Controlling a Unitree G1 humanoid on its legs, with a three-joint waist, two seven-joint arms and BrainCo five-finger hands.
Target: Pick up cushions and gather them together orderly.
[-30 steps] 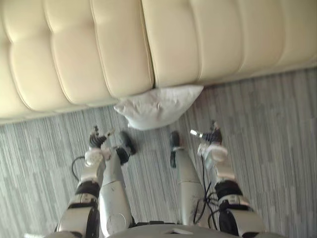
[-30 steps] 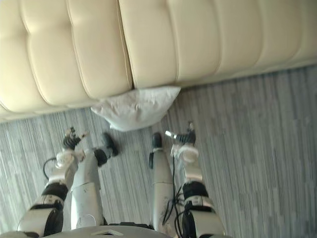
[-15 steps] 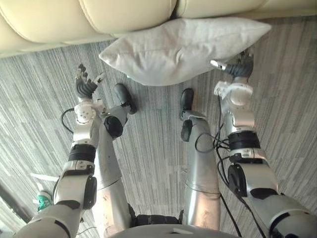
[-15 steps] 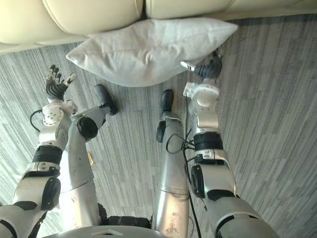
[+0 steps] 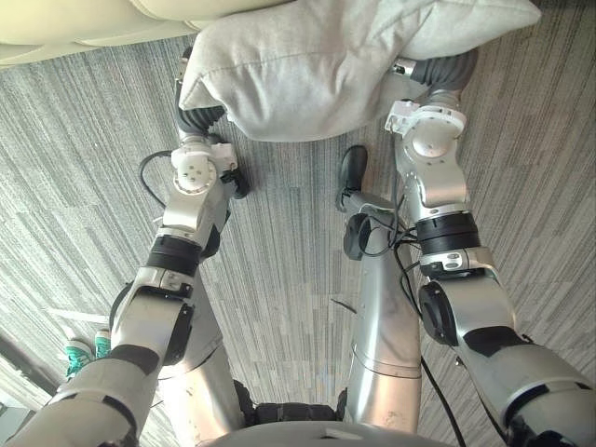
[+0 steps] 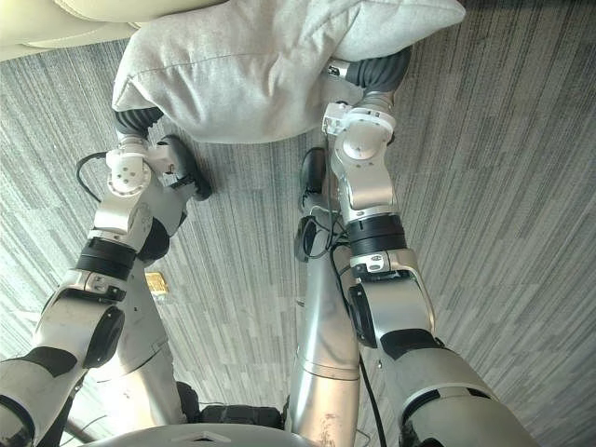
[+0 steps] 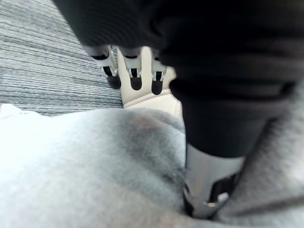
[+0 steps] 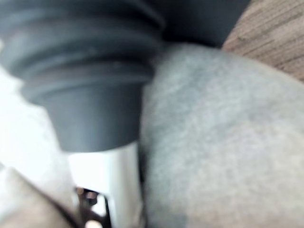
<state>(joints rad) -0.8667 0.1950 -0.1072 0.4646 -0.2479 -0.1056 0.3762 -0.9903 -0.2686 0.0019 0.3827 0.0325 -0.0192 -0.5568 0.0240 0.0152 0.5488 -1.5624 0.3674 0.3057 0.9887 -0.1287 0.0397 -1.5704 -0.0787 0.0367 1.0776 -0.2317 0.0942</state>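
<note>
Cream sofa (image 5: 65, 23) along the top edge. Grey cushion (image 5: 307, 65) sits at its foot, bracketed by left hand (image 5: 198, 119) and right hand (image 5: 447, 72). Both are buried in cloth, grasp unreadable. Judgement: press evenly from both ends, lift level. Half a second ago the left hand stood clear, spread open.

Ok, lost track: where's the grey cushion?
Top of the eye views: the grey cushion sits between the left hand and right hand, by the cream sofa.

Grey cushion (image 5: 317, 65), cream sofa (image 5: 74, 23), striped carpet (image 5: 84, 186)
</note>
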